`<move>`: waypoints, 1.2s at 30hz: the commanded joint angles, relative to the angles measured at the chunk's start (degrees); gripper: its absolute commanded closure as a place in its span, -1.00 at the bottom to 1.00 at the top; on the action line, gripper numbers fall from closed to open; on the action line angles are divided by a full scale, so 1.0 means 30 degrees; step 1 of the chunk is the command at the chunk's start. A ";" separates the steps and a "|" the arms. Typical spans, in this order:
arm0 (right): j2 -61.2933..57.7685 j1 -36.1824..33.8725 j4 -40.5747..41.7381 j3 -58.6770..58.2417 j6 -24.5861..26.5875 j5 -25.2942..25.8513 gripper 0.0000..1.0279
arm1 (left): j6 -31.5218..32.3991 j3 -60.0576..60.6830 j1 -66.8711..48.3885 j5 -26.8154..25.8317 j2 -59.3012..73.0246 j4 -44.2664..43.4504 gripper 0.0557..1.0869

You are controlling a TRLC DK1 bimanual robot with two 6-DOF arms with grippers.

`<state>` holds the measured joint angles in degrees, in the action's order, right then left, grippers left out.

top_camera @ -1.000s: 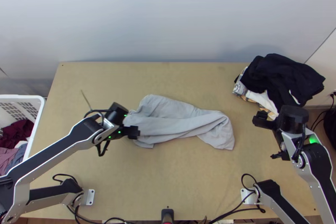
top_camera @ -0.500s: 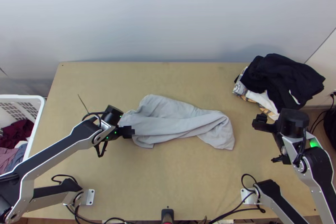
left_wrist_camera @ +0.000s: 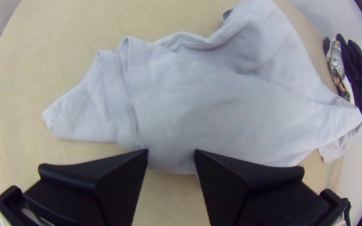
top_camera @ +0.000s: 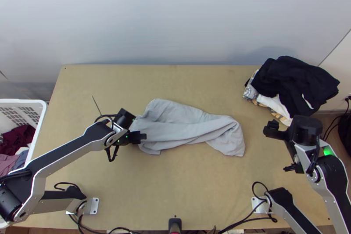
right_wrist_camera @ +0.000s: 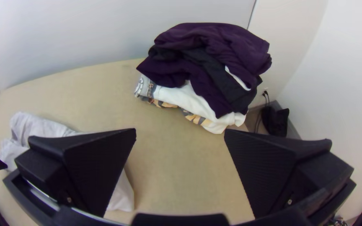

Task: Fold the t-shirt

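Can see at far left, beside the light wooden table [top_camera: 197, 190], a white plastic basket [top_camera: 22, 101] of dark red, pink and blue clothes. Next, meet the left gripper [top_camera: 139, 137], half open at the left end of the light grey fabric t-shirt [top_camera: 188, 124]. Lies bunched lengthwise across mid-table, that shirt. Further right, find the right gripper [top_camera: 273, 129], spread wide, near a pile of dark, white and patterned clothes [top_camera: 294, 80].

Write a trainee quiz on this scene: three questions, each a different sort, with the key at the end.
1. True or false: the fingers of the left gripper stand apart.
2. What lies on top of the pile of clothes?
A) a red cap
B) a dark garment
C) a bright green towel
3. Fill in with "bunched" or "spread flat": the grey shirt lies ____ on the table.
Key: 1 true; 2 B; 3 bunched
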<state>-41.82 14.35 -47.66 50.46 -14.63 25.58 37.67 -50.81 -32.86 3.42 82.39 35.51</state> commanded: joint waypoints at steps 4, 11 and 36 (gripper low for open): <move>-0.0092 0.0842 -0.0139 -0.0501 -0.0630 -0.0969 -0.91 | 0.0334 -0.0174 -0.0120 -0.0232 0.1306 0.0059 0.14; -0.0942 0.2190 -0.0901 -0.1467 -0.1655 -0.3899 -0.90 | 0.0744 -0.0584 -0.0296 0.1145 0.1043 0.0118 0.81; -0.6391 0.3244 0.3582 -0.4895 -0.4556 -0.9788 -0.75 | -0.0223 -0.8992 0.1989 0.2375 0.0545 0.2871 0.92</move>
<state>-56.47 22.74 -41.91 37.58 -27.68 -3.01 37.47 -72.90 -27.94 10.26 83.50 43.24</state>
